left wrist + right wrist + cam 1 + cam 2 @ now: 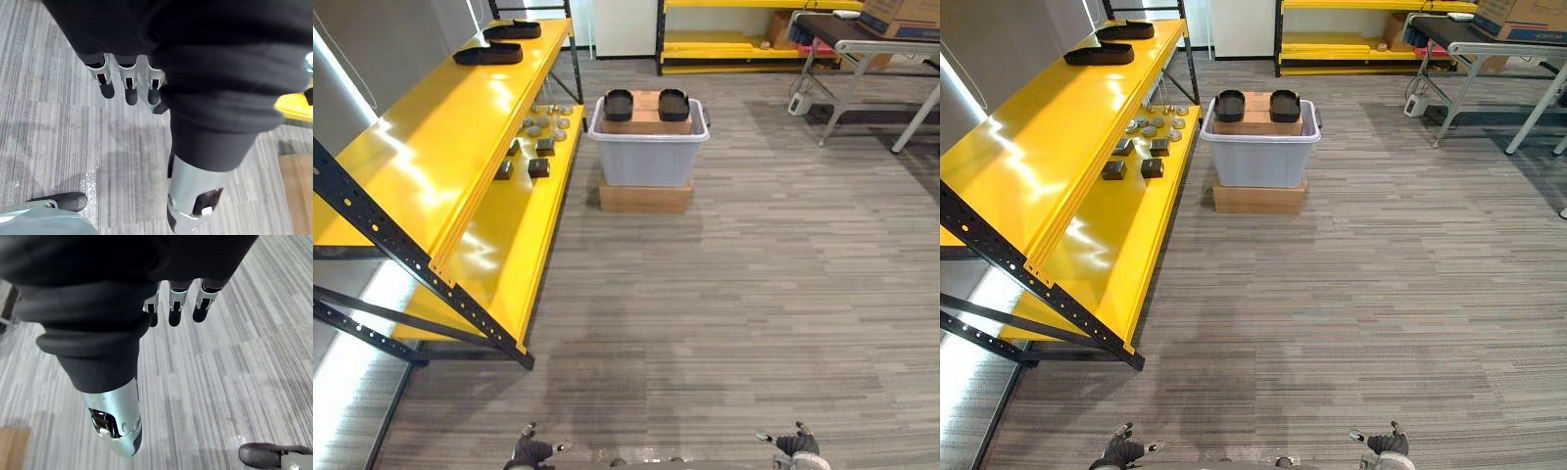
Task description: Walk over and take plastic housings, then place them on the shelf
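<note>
Two black plastic housings (618, 104) (674, 104) lie side by side on a cardboard box inside a grey tote bin (648, 157), far ahead on the floor. Two more black housings (488, 54) (513, 30) rest on the top yellow shelf (431, 147) at the left. My left hand (530, 450) and right hand (796, 446) hang low at the near edge, far from the bin. Over the carpet, the left hand's fingers (129, 88) and the right hand's fingers (176, 308) are relaxed and hold nothing.
The yellow rack's lower shelf (509, 255) carries several small grey and dark parts (543, 127). The bin stands on a flat cardboard box (646, 197). A grey table (871, 49) with a cardboard box stands at the back right, and another yellow rack (724, 44) behind.
</note>
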Controlling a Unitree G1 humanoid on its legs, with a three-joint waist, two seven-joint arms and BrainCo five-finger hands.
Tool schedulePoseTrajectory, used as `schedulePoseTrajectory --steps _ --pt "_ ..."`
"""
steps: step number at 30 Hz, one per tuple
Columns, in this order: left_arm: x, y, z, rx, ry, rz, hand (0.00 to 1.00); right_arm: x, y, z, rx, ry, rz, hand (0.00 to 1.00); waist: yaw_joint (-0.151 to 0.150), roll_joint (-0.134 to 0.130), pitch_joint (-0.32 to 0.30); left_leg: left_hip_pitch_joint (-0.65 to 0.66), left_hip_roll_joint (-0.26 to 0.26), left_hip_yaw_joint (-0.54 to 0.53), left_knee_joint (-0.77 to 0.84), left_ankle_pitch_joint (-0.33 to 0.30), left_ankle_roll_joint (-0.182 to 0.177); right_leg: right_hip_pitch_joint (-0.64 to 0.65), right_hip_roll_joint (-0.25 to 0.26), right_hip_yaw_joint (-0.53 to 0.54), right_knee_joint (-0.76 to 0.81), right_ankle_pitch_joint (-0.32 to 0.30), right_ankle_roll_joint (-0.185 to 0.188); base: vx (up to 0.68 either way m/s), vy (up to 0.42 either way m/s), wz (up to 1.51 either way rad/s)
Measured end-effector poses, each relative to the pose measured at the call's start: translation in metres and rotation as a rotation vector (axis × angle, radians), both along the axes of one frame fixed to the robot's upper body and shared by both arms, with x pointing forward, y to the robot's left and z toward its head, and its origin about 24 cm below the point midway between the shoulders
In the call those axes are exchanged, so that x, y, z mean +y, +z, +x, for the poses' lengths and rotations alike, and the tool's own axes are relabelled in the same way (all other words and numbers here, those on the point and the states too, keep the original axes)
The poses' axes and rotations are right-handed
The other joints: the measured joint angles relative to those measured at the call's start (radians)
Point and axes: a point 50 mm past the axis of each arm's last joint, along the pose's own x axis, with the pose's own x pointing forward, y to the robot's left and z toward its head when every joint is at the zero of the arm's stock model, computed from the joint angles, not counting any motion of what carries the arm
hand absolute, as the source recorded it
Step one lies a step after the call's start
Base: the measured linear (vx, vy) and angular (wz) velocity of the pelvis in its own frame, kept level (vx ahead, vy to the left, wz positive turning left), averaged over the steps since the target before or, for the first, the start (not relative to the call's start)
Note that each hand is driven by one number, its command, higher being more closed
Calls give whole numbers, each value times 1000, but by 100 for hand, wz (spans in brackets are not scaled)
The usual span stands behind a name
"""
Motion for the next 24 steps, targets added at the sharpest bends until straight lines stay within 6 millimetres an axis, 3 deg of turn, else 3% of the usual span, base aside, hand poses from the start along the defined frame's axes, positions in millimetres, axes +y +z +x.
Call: schedulePoseTrajectory --steps 7,19,24 --pt "5 9 10 -94 3 12 0 -9 15 14 -87 74 -44 0 -1 6 2 0 1 -10 -2 0 0 -4 0 -14 0 0 0 -46 -14 4" --pt "7 18 19 -156 -12 11 0 -11 19 20 -98 103 -61 0 -1 8 2 -21 4 3 -9 -2 -1 -23 3 -13 -3 -1 1 18 -3 -1" --pt "8 24 29 -208 -2 8 0 -12 26 34 -148 101 -73 0 0 15 5 -67 10 27 50 -48 17 -55 6 14 5 -5 7 19 13 -19"
